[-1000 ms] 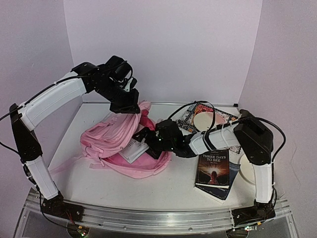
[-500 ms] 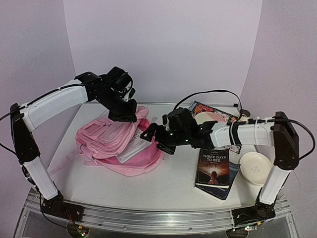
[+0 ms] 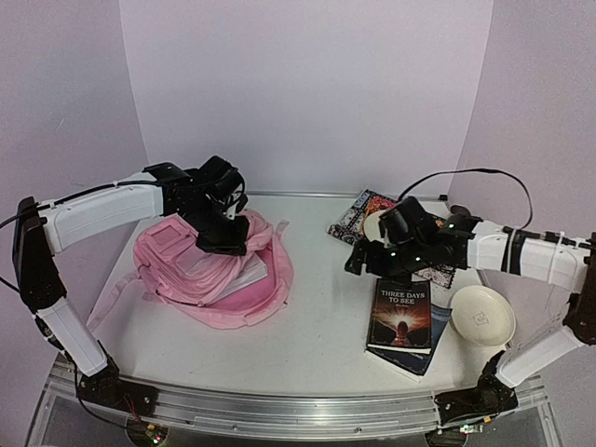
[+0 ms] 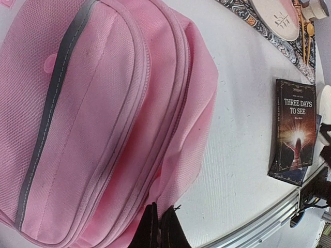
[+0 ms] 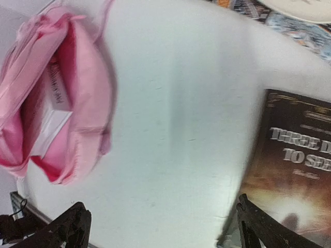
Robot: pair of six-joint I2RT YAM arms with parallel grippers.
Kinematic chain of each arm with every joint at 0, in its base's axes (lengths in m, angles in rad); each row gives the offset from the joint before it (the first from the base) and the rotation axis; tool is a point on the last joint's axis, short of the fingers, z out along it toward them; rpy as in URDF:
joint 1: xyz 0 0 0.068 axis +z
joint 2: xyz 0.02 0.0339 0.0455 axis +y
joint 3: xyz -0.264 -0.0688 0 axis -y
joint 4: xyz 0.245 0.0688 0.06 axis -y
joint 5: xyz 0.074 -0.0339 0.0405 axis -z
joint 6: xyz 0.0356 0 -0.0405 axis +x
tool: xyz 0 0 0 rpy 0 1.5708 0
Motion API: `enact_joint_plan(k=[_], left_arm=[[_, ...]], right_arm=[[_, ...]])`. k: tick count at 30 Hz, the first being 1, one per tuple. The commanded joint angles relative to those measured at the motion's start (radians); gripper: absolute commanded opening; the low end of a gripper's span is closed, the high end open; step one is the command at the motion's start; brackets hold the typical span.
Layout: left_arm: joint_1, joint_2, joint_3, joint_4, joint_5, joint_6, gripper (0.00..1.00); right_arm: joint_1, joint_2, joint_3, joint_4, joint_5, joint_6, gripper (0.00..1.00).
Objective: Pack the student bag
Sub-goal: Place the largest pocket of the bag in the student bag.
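Right pincer [image 3: 358,262] hung wide open, centre-right; book [image 3: 404,317] was best grabbed by its edge. Left pincer [image 3: 223,245] pinched bag [image 3: 172,265] mouth, which needed holding wide.

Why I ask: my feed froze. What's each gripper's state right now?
Left gripper: closed, apparently pinching the student bag fabric.
Right gripper: open, holding nothing.

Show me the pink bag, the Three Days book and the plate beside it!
pink bag [image 3: 177,265]: top view, on its front pocket.
book [image 3: 402,317]: top view, middle of its dark cover.
plate [image 3: 481,315]: top view, on its centre.
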Motion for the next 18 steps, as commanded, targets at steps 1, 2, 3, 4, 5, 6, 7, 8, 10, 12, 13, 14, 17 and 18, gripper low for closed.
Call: enact_joint_plan(k=[1, 2, 3, 4, 5, 6, 7, 8, 10, 12, 13, 14, 17, 18], left_arm=[[0.014, -0.055, -0.034, 0.051, -0.041, 0.028, 0.0], [0.014, -0.053, -0.045, 0.053, -0.037, 0.03, 0.0], [0.014, -0.051, -0.057, 0.055, -0.032, 0.031, 0.0], [0.014, -0.051, -0.071, 0.059, -0.027, 0.032, 0.0], [0.014, -0.052, -0.082, 0.062, -0.023, 0.032, 0.0], [0.014, -0.053, -0.093, 0.065, -0.018, 0.032, 0.0], [0.014, -0.054, -0.106, 0.069, -0.013, 0.032, 0.0], [0.014, -0.055, -0.112, 0.071, -0.011, 0.032, 0.0], [0.014, -0.06, -0.13, 0.076, -0.01, 0.031, 0.0], [0.014, -0.063, -0.145, 0.077, -0.009, 0.028, 0.0], [0.014, -0.066, -0.152, 0.077, -0.008, 0.027, 0.0], [0.014, -0.07, -0.157, 0.078, -0.006, 0.026, 0.0], [0.014, -0.082, -0.17, 0.082, 0.001, 0.018, 0.01], [0.014, -0.085, -0.176, 0.083, 0.004, 0.015, 0.02]], right_arm=[[-0.154, -0.131, -0.099, -0.163, 0.046, -0.073, 0.98], [-0.194, -0.158, -0.115, -0.165, 0.034, -0.095, 0.98], [-0.239, -0.181, -0.133, -0.166, 0.018, -0.117, 0.98], [-0.295, -0.198, -0.15, -0.166, 0.0, -0.141, 0.98], [-0.339, -0.211, -0.163, -0.166, -0.019, -0.173, 0.98], [-0.38, -0.219, -0.174, -0.165, -0.044, -0.207, 0.98], [-0.425, -0.219, -0.181, -0.163, -0.071, -0.241, 0.98], [-0.47, -0.213, -0.183, -0.161, -0.101, -0.263, 0.98], [-0.537, -0.184, -0.186, -0.151, -0.152, -0.306, 0.98], [-0.582, -0.147, -0.194, -0.115, -0.213, -0.334, 0.98], [-0.599, -0.124, -0.194, -0.102, -0.23, -0.344, 0.98], [-0.617, -0.104, -0.195, -0.091, -0.246, -0.352, 0.98], [-0.663, -0.06, -0.206, -0.057, -0.278, -0.375, 0.98], [-0.679, -0.05, -0.212, -0.043, -0.294, -0.384, 0.98]])
